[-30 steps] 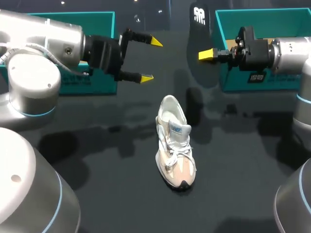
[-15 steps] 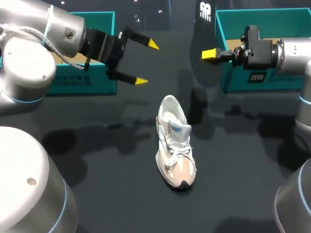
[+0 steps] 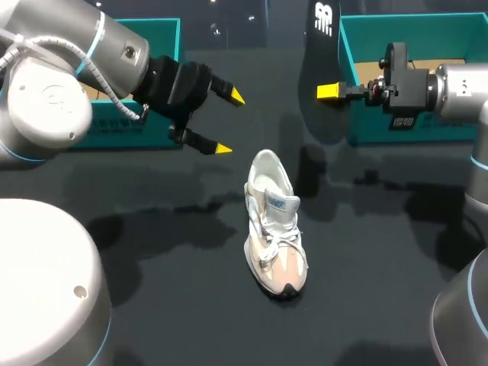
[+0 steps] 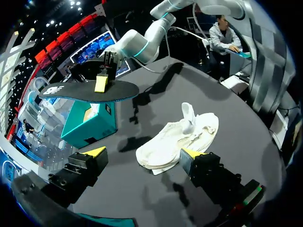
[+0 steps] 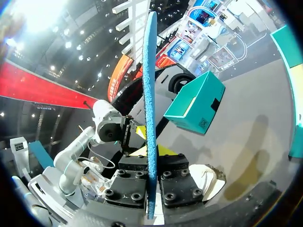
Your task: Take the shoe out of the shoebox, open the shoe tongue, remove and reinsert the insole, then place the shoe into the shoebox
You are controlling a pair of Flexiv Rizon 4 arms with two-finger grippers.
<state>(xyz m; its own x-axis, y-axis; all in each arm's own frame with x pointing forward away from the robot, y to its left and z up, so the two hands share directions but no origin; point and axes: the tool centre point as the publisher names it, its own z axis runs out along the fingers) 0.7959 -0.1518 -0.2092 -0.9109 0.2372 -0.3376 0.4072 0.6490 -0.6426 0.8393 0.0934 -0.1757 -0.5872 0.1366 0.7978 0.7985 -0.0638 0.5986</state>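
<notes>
Two claws differ: our left claw [image 3: 230, 123], spread wide, drops nearer the shoe [image 3: 276, 232] mid-table; our right claw [image 3: 329, 91] keeps pinching the insole [image 3: 318, 49], lifted far right. We judge reinsertion comes next.

The head camera sits high behind the robot, looking down over the whole table [image 3: 152, 305]. The left wrist camera looks out low past the left gripper [image 4: 143, 152], across the table at the shoe [image 4: 177, 137] nearby and the insole [image 4: 90, 90] beyond. The right wrist camera peers close along that insole's edge, facing back the opposite way; all three share the shoe
</notes>
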